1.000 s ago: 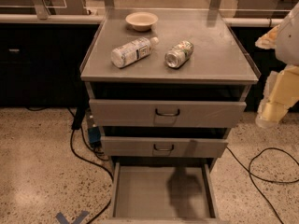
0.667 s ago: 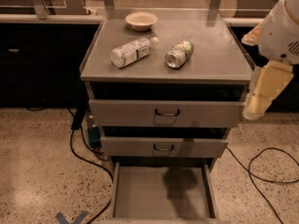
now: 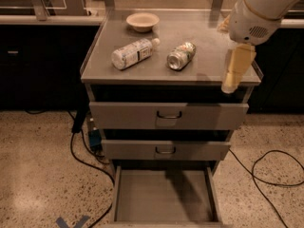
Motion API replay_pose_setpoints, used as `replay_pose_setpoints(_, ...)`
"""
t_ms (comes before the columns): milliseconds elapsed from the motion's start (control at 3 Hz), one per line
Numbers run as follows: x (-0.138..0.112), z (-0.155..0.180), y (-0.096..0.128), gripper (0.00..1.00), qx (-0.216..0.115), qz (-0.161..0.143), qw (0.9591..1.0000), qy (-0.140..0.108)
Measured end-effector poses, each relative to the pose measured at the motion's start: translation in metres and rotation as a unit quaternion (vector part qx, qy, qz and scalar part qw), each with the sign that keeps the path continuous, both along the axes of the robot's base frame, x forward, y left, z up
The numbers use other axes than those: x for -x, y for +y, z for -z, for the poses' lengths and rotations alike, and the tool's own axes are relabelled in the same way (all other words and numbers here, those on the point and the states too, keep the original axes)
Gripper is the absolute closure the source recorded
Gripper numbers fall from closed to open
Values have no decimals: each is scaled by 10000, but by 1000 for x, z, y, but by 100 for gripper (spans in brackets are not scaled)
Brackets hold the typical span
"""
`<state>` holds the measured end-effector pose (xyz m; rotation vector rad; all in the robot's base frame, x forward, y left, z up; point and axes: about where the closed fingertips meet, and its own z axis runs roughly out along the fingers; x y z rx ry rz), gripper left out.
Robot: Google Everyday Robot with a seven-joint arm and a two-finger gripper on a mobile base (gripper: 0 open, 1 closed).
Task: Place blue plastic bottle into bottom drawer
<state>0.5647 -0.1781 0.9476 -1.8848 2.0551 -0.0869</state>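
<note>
Hanging the gripper [image 3: 230, 82] below the white arm [image 3: 261, 11], over the front right corner of the cabinet top [image 3: 209, 63], well apart from everything lying there (not managing to tell whether open or closed). Seeing the blue plastic bottle [image 3: 134, 53] lying on its side on the left half of that top, white cap pointing toward the back right. Finding the shiny can [image 3: 181, 56] lying just beside it on the right, not touching, and a pale bowl [image 3: 142, 21] sitting behind both. Looking down at the bottom drawer [image 3: 164, 196] standing pulled out near the floor, showing its flat grey floor, under two upper drawers [image 3: 168, 115] sitting nearly pushed in.
</note>
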Motion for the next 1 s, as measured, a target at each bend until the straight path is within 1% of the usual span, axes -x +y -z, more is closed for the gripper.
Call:
replay_pose_setpoints(333, -41, 7, 12, 0, -18, -208, 9998, 27)
replay_pose_setpoints(667, -77, 11, 38, 0, -63, -507, 9987, 20)
replay_pose_setpoints(1000, -104, 16, 72, 0, -179, -778, 9968, -7)
